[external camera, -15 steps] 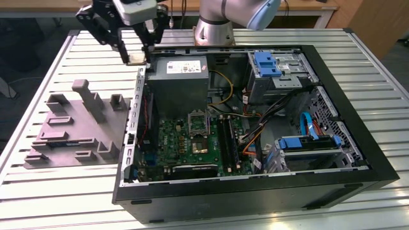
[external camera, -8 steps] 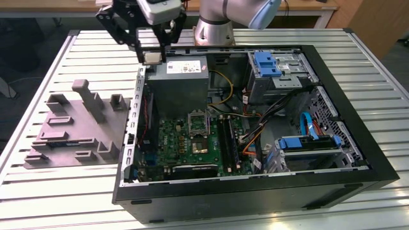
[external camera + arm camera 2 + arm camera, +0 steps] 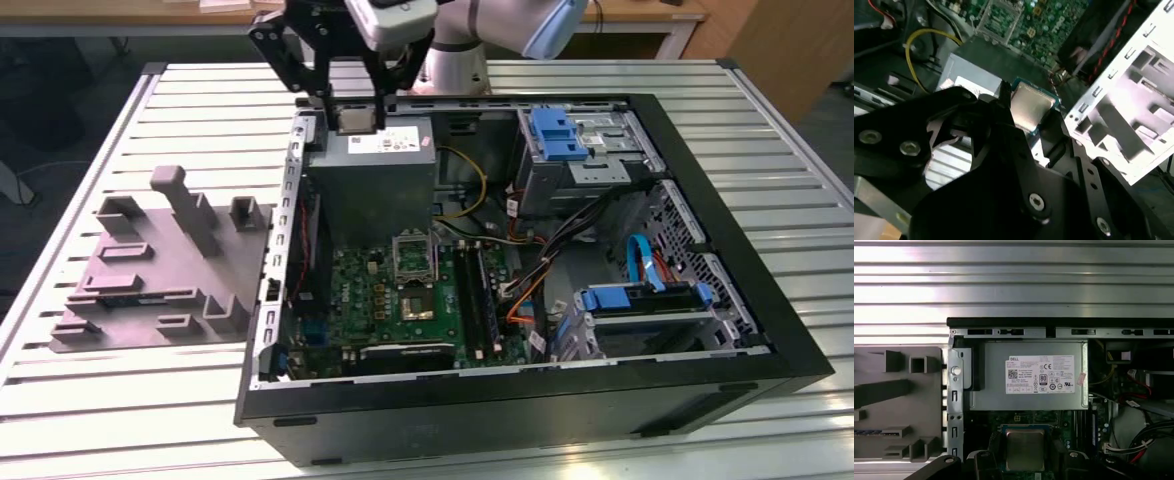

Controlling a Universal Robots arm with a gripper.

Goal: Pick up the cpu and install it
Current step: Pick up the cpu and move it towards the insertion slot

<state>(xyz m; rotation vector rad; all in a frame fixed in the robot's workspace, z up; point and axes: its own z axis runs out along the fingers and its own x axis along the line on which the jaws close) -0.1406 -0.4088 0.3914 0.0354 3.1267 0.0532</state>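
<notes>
The cpu [image 3: 355, 118], a small square chip with a pale silvery top, hangs in the air above the open computer case [image 3: 747, 300], over its grey power supply [image 3: 374, 175]. My gripper [image 3: 355, 122] is shut on it, one black finger on each side. In both wrist views the cpu [image 3: 1029, 107] [image 3: 1025, 449] sits between the finger pads with its metal top showing. The silvery metal socket frame [image 3: 414, 255] lies lower down on the green motherboard [image 3: 367, 300], toward the case's middle, and the empty cpu socket, with a tan centre, sits just below it.
A grey moulded tray [image 3: 147, 270] rests on the slatted table at the exterior view's left, beside the case wall. Inside the case are drive cages with blue parts [image 3: 561, 135], bundled cables [image 3: 534, 270] and a yellow wire [image 3: 467, 180] next to the power supply.
</notes>
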